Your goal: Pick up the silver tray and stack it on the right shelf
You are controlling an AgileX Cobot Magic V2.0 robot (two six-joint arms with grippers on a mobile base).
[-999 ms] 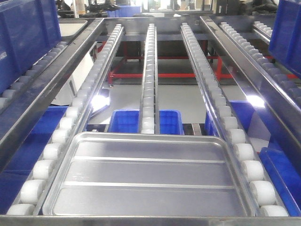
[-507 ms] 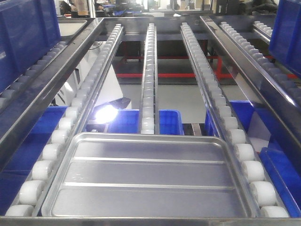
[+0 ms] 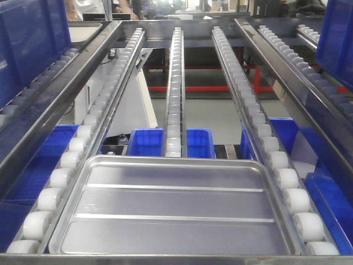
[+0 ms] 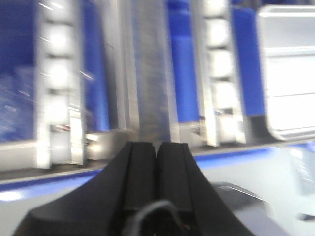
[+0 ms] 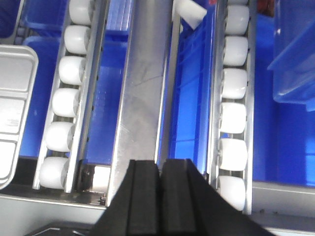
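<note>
One silver tray (image 3: 171, 205), flat between roller rails (image 3: 70, 160)

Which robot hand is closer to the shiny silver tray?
Left, but only barely. The left gripper, shut, points at a steel bar, the silver tray one roller rail to its right. The right gripper mirrors it, tray one rail to its left, slightly farther off.

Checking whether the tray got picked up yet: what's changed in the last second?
Below the roller rails the bright glints have gone, and a white shape now shows by the left rail. Nothing was taken hold of; the tray lies where it was, at the rails' near end.
</note>
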